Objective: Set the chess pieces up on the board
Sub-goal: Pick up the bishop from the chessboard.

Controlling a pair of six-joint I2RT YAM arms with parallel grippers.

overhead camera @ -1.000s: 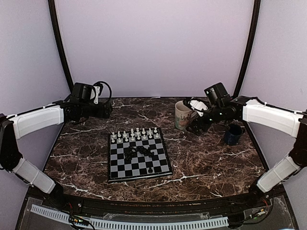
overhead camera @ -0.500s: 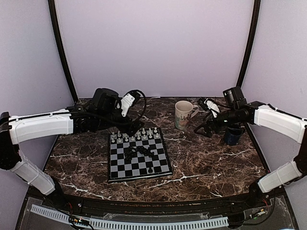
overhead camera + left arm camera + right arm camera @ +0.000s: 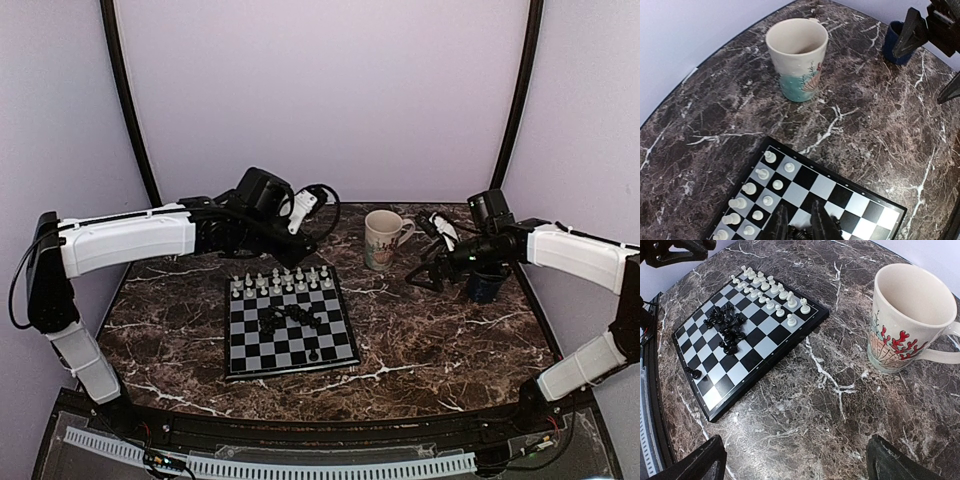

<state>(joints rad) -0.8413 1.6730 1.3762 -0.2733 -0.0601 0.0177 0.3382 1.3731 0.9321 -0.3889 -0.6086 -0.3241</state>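
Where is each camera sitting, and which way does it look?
Top camera: above and behind the arms, looking down on the table; left gripper and right gripper both show.
Left wrist camera: on the left arm over the chessboard, facing the table's far right; its own fingers poke in at the bottom.
Right wrist camera: on the right arm, facing left towards the chessboard; its own fingers sit in the bottom corners.
Shared: both wrist views show the mug and the white chess pieces.

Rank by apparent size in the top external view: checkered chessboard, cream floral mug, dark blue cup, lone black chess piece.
1. Black-and-grey checkered chessboard
2. Cream floral mug
3. Dark blue cup, partly hidden by the right arm, so less sure
4. Lone black chess piece
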